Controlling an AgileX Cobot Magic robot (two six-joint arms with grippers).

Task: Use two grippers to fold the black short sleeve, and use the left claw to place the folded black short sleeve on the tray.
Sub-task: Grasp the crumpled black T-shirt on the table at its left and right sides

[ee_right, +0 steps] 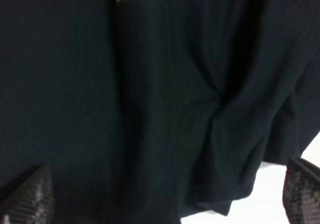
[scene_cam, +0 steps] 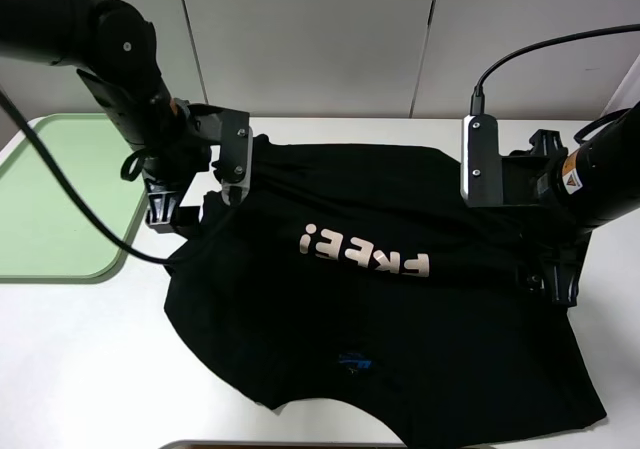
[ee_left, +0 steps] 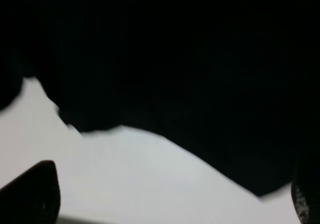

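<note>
Shirt: a large black cotton T-shirt lies spread front up on the white tabletop. It fills the middle and right of the high view, and its cloth is rumpled at the left edge.
Print: pale pink block lettering "FREE!" runs across the chest and reads upside down from the high camera. A small blue neck label sits toward the near edge.
Tray: a pale green rectangular plastic tray with a low rim sits at the left end of the tabletop. It is near the shirt's left edge but apart from it, and the shirt lies wholly off it.
Left claw: the left claw is raised over the shirt's far left edge, on the side toward the tray. In its wrist view the two black fingertips stand wide apart with bare tabletop between them and the shirt's edge just ahead. It holds nothing.
Left arm: its silver wrist bracket hangs over the shirt's far left corner, and a black cable loops across the tray.
Right claw: the right claw is raised well above the shirt's right side. Its fingertips are spread wide with wrinkled black cloth across the gap, so it is not closed on the cloth. Whether the tips touch the cloth cannot be told.
Right arm: a second silver bracket sits above the shirt's far right part.
</note>
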